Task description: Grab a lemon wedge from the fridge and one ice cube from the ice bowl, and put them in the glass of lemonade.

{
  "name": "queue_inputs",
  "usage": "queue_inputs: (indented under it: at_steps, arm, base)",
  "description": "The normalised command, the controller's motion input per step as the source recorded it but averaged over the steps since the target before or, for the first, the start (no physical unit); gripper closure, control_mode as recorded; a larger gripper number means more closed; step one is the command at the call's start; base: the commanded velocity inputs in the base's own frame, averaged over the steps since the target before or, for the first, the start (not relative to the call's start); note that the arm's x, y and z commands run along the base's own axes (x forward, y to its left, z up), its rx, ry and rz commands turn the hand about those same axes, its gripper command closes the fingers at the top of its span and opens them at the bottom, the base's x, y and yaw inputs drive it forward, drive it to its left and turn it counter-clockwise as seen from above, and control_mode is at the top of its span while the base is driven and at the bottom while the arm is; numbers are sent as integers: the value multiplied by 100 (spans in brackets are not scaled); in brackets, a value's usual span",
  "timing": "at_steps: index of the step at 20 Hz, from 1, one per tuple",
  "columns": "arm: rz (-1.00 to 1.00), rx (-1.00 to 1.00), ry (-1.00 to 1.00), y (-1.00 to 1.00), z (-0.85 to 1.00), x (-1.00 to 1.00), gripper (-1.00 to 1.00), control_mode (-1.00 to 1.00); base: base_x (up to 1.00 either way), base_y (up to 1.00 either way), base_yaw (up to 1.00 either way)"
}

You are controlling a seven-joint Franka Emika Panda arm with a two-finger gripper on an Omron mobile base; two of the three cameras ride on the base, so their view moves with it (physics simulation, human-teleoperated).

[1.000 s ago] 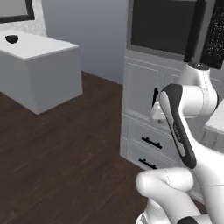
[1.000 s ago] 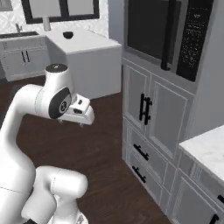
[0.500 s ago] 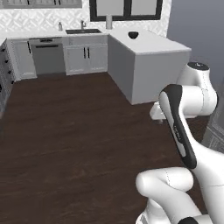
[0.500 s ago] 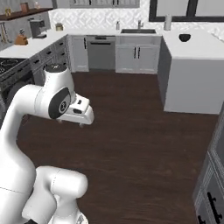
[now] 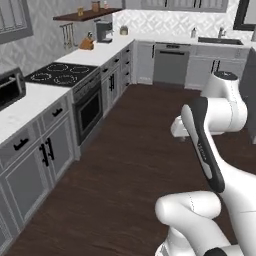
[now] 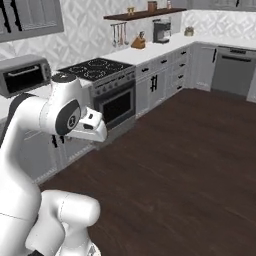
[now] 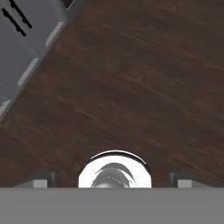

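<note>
Keep the pincer [image 7: 113,178] as is: released, tips wide apart, nothing between them, hanging above bare dark floor [image 7: 131,87] with a grey cabinet [image 7: 26,48] at one corner of the hand view. Leave the arm [image 5: 205,145] folded close over the base while driving (less to swing into cabinet fronts). Judging by the task, treat this as the search for the fridge, with nothing fetched yet. Cannot tell from here where the fridge, lemon wedge, ice bowl or glass stand, so turn the base slowly and stop only once the dark double doors face squarely, one bar handle within easy reach. Steer well off the counter [image 5: 30,107] run on the left. Reach for a handle only after the base has settled.

Counting outward:
- one arm, one pincer, two finger tips
- one toaster oven [image 6: 25,75] on the near counter
- one stove [image 5: 57,74] with four rings, and one oven door [image 6: 117,105] below
- one brown block [image 6: 138,41], likely for knives, farther along the counter
- one coffee machine [image 6: 161,31] beyond that
- one wooden shelf [image 6: 142,13] on the wall, with a few small jars too small to count surely
- one dishwasher [image 5: 171,65] in the far run
- one sink tap [image 5: 220,33], farthest back
</note>
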Motion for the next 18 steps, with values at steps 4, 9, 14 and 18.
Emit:
queue_inputs:
  at_steps: [4, 9, 14, 18]
  arm:
    - [0, 0, 0, 0, 0, 0, -100, 100]
    - [0, 0, 0, 0, 0, 0, -100, 100]
    - [0, 0, 0, 0, 0, 0, -100, 100]
    - [0, 0, 0, 0, 0, 0, -100, 100]
  base:
    - [64, 8, 84]
    - [64, 8, 84]
    - [64, 9, 82]
    - [75, 15, 78]
